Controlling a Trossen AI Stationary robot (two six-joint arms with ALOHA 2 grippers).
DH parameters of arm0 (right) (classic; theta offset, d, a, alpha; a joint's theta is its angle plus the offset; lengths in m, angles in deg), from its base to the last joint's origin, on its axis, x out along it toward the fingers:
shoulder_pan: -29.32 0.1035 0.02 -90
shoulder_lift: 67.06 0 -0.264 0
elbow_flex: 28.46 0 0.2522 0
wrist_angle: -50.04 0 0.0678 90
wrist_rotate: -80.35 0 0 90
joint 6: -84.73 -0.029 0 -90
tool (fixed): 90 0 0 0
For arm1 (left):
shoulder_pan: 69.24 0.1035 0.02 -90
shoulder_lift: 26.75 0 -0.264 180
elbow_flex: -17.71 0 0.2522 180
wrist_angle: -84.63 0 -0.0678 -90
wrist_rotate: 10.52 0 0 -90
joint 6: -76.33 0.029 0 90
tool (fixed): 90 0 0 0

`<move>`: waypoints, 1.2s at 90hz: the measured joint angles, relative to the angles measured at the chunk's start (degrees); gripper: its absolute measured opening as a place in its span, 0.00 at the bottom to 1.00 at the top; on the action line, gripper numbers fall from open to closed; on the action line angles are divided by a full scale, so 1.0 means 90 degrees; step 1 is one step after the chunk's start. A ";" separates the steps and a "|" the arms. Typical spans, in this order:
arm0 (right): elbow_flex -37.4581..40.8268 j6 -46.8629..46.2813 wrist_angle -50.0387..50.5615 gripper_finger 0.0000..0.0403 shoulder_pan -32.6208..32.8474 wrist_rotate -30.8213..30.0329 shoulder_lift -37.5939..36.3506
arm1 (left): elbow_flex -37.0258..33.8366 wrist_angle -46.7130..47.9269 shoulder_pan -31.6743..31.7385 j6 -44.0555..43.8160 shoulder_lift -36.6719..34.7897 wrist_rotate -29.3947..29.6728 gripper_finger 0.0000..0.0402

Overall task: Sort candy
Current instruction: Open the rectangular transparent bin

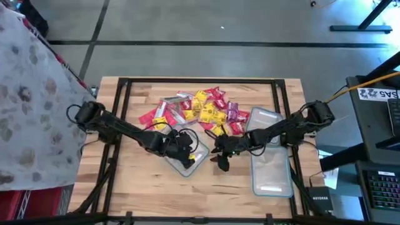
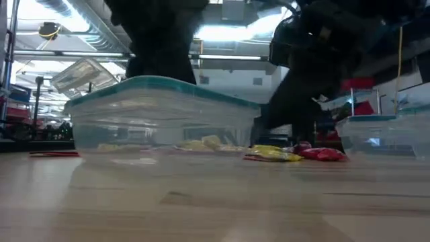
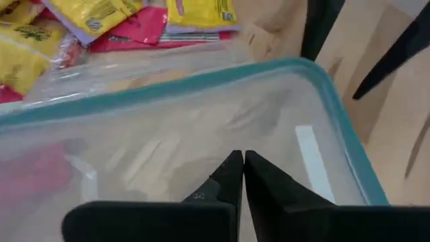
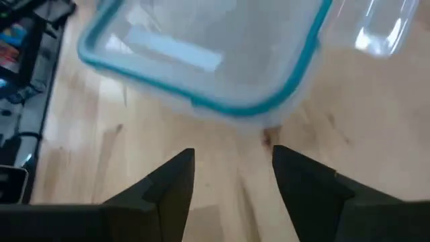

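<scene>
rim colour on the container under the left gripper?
Teal, on the container below the left gripper; clearest in the left wrist view.

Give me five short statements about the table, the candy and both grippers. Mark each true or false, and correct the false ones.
1. The left gripper has its jaws shut, over a clear container with a teal rim. True.
2. The right gripper holds a yellow candy. False: its jaws are open and empty over bare wood.
3. The candy pile lies on the table's far half, between the two arms. True.
4. All the candy is purple. False: red/pink, yellow and purple pieces show.
5. The wooden table carries only one container. False: several clear ones show.
</scene>
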 joint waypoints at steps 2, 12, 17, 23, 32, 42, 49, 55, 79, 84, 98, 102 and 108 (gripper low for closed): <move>-0.0003 -0.0001 -0.0023 0.47 -0.0048 0.0091 0.0046 | -0.0029 -0.0012 0.0019 0.0002 0.0044 -0.0037 0.00; 0.0004 -0.0040 -0.0329 0.47 -0.0214 0.0867 0.0419 | -0.0002 0.0019 0.0096 0.0097 0.0263 -0.0146 0.00; -0.0001 -0.0195 -0.0557 0.47 -0.0211 0.1047 0.0593 | 0.0006 0.0060 0.0098 0.0099 0.0415 -0.0182 0.00; 0.0001 -0.0346 -0.0882 0.47 -0.0195 0.1093 0.0739 | 0.0011 0.0069 0.0098 0.0101 0.0488 -0.0221 0.00; -0.0002 -0.0548 -0.1349 0.47 -0.0189 0.1080 0.0805 | 0.0017 0.0066 0.0077 0.0092 0.0583 -0.0234 0.00; 0.0019 -0.0707 -0.1585 0.47 -0.0187 0.1009 0.0822 | 0.0017 0.0104 0.0045 0.0112 0.0621 -0.0228 0.00; 0.0022 -0.0810 -0.1671 0.47 -0.0187 0.0995 0.0829 | 0.0017 0.0132 0.0045 0.0108 0.0621 -0.0201 0.00; 0.0023 -0.0843 -0.1769 0.47 -0.0180 0.1008 0.0879 | 0.0015 0.0173 0.0041 0.0056 0.0621 -0.0105 0.00; 0.0023 -0.1146 -0.2025 0.47 -0.0015 0.0833 0.0892 | -0.0103 0.0027 0.0101 -0.0368 0.0752 -0.0052 0.00; 0.0023 -0.1196 -0.2053 0.47 -0.0007 0.0819 0.0892 | -0.0224 -0.0126 0.0086 -0.0548 0.0752 -0.0043 0.00; 0.0023 -0.1385 -0.2174 0.47 0.0053 0.0885 0.0963 | -0.0355 -0.0273 0.0060 -0.0760 0.0745 -0.0015 0.00; 0.0023 -0.1479 -0.2298 0.47 0.0054 0.0944 0.1020 | -0.0356 -0.0282 0.0039 -0.0760 0.0745 0.0025 0.00; 0.0023 -0.1634 -0.2422 0.47 0.0081 0.1068 0.1077 | -0.0371 -0.0332 0.0038 -0.0758 0.0745 0.0067 0.00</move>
